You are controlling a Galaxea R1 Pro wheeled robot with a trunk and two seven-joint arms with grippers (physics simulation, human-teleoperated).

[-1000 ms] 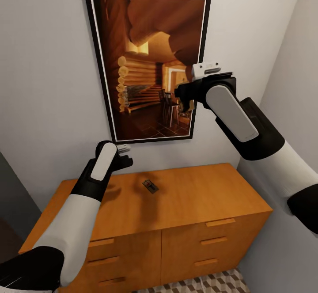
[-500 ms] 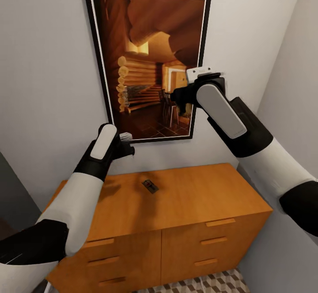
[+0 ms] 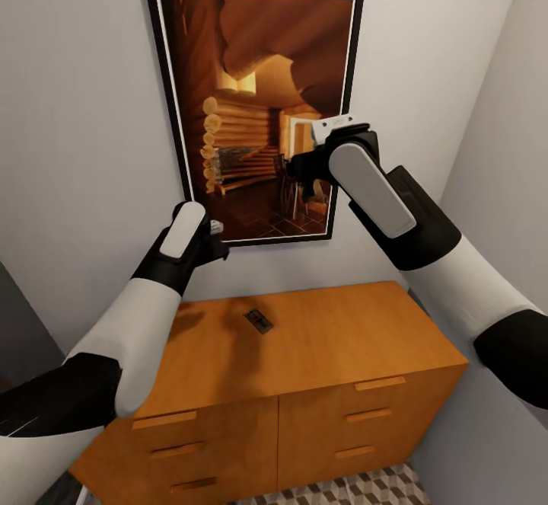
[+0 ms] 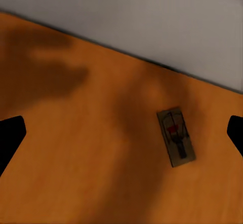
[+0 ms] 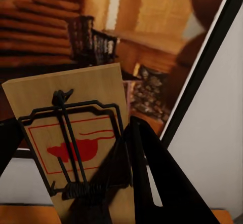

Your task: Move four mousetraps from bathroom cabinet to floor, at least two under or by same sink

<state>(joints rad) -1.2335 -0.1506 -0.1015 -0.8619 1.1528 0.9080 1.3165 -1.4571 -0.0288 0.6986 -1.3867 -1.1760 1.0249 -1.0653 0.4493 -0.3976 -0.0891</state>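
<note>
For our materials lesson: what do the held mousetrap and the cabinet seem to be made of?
Held mousetrap: pale, matt wood board, faint grain, red print, dark thin wire, probably metal. Cabinet: orange-brown wood or veneer, smooth satin top with soft shadows.

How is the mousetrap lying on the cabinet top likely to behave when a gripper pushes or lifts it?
The mousetrap is a small flat board lying flush on the cabinet, so a push would probably slide it rather than tip or roll it. It looks rigid and likely light. Its thin edge gives little to grip, and its wire parts may catch.
</note>
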